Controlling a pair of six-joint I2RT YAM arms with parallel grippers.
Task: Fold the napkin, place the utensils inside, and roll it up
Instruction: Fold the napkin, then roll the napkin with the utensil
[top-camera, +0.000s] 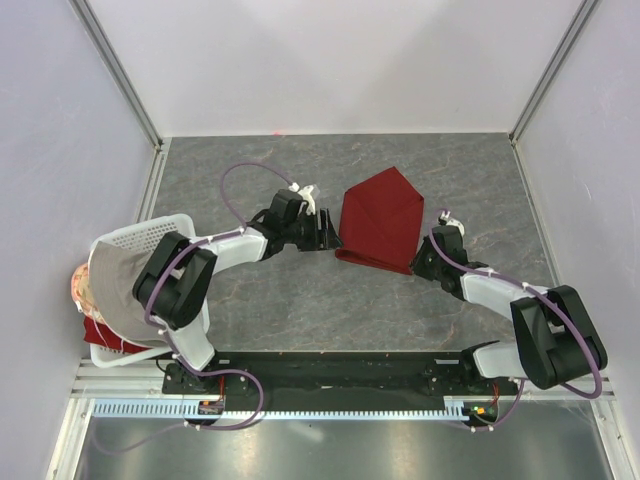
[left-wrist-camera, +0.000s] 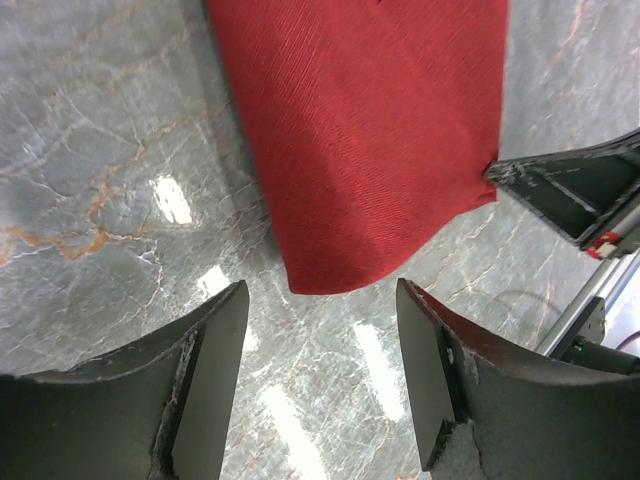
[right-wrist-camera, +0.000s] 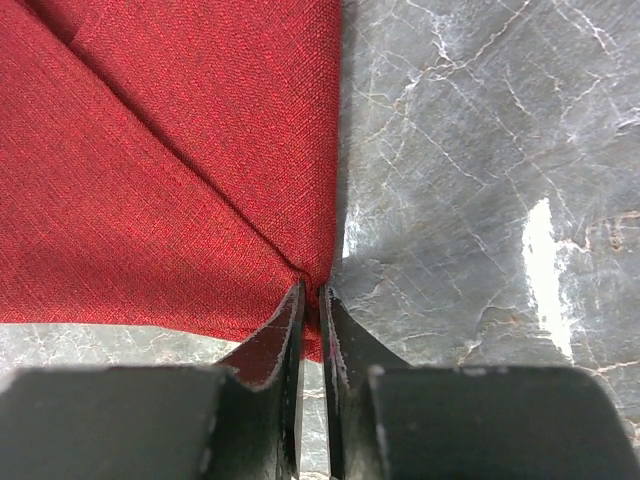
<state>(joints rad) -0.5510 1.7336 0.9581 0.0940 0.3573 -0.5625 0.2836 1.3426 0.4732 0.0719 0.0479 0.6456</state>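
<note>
Marble table (top-camera: 250, 180) | left hand (left-wrist-camera: 322, 300) wide | right hand (right-wrist-camera: 311, 295) pinches napkin (top-camera: 380, 220) corner | basket (top-camera: 140, 230) part-hidden

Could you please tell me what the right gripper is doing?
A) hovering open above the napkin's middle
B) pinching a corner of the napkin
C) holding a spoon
B: the right wrist view shows the right gripper closed on a corner of the napkin.

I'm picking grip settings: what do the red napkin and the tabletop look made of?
The napkin looks like matte woven fabric: thread grain and soft folds show. The tabletop looks like glossy grey stone or stone-print laminate, veined with bright reflections.
</note>
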